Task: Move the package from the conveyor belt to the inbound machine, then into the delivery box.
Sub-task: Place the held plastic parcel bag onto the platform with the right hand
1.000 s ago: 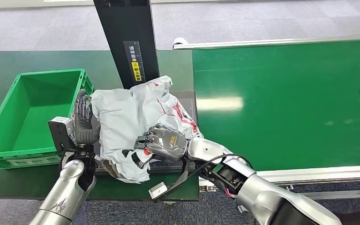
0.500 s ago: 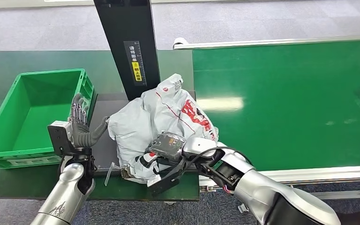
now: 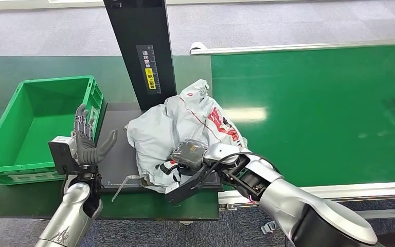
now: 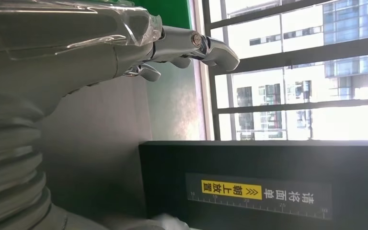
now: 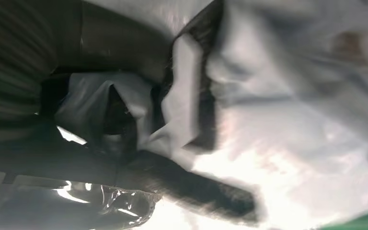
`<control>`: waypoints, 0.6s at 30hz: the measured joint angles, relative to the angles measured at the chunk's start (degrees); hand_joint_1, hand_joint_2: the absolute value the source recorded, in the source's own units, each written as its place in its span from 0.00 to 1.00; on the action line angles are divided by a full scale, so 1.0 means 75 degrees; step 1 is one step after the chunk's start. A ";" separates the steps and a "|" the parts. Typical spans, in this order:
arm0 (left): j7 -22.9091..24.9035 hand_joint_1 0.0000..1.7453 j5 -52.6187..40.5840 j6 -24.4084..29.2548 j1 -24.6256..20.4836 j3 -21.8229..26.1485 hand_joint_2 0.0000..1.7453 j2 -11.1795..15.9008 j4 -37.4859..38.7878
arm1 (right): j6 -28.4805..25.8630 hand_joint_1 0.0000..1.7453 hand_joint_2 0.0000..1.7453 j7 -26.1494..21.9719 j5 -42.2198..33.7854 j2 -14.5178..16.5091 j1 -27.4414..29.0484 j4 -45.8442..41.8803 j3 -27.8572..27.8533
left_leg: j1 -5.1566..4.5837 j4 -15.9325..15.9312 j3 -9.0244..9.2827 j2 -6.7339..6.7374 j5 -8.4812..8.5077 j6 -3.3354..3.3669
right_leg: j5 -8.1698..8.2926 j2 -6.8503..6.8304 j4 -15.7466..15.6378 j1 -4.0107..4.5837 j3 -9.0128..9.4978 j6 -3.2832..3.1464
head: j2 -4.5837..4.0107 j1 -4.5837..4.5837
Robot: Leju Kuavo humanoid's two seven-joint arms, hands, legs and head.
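My left hand (image 3: 85, 144) has let go and stands spread at lower left; my right hand (image 3: 185, 157) alone is on the package (image 3: 182, 128), which has slid right on the inbound machine (image 3: 115, 149), away from the delivery box (image 3: 36, 121).

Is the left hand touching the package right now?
Apart. In the head view the left hand is raised with fingers spread beside the green crate, and a strip of dark platform shows between it and the grey package.
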 joint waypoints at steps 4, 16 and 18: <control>-0.0243 0.00 0.0014 0.0316 0.0149 0.0125 1.00 -0.0034 -0.0181 | -0.1374 0.00 1.00 -0.0297 -0.0067 -0.0127 0.0052 -0.0034 -0.0251 | 0.0000 0.0000 -0.0001 0.0001 0.0000 0.0000 | 0.0000 0.0000 0.0000 0.0000 -0.0003 0.0000 | 0.0001 0.0001; -0.0557 0.00 0.0238 0.0646 0.0268 0.0462 1.00 -0.0256 -0.0535 | -0.2656 0.00 1.00 -0.0650 -0.0214 -0.0263 0.0376 -0.0427 -0.1231 | 0.0000 0.0000 -0.0004 0.0001 -0.0001 0.0000 | 0.0000 0.0000 0.0000 0.0000 -0.0004 0.0000 | 0.0000 -0.0001; -0.0557 0.00 0.0239 0.0646 0.0278 0.0474 1.00 -0.0267 -0.0554 | -0.2656 0.00 1.00 -0.0650 -0.0214 -0.0270 0.0394 -0.0441 -0.1277 | 0.0000 0.0000 -0.0004 0.0001 -0.0001 0.0000 | 0.0000 0.0000 0.0000 0.0000 -0.0004 0.0000 | -0.0001 -0.0001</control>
